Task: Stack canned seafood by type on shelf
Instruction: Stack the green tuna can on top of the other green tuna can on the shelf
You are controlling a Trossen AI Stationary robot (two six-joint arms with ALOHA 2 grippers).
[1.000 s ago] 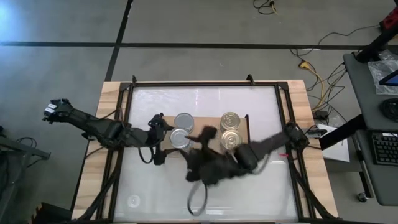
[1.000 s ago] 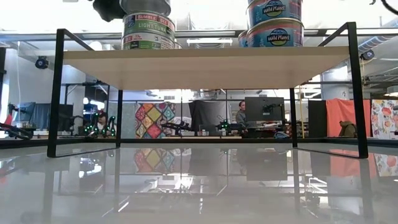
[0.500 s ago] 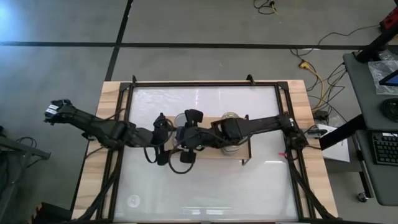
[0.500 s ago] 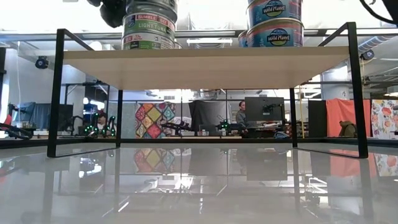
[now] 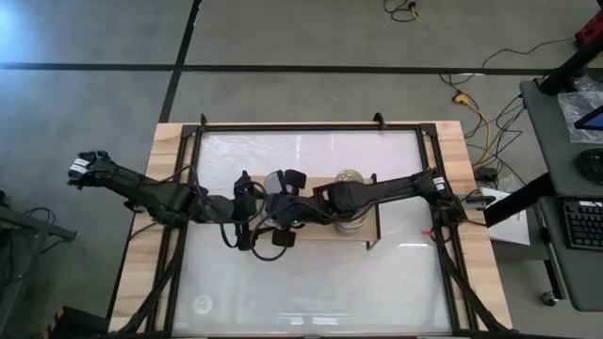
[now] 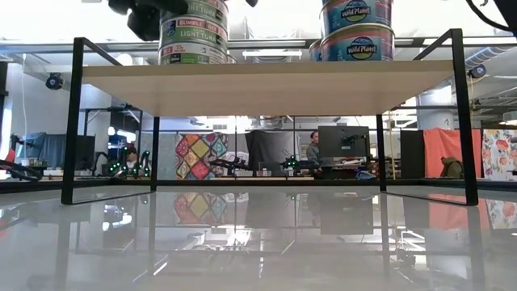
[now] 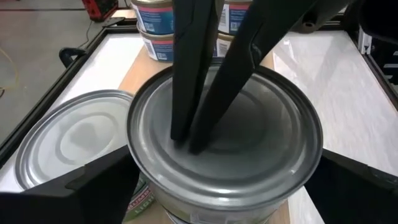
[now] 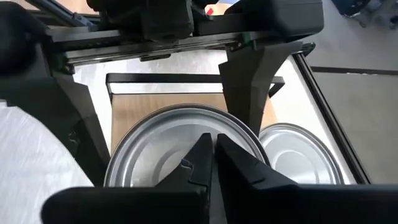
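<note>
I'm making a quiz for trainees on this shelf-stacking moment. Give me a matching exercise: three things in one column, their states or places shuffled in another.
Things:
1. left gripper
2. right gripper
3. Wild Planet cans

States or places:
A. stacked on the shelf, toward its right end in the low view
B. jaws open, one on each side of the silver-topped can
C. jaws shut, tips down on that can's lid

Pairs: 1-B, 2-C, 3-A
</note>
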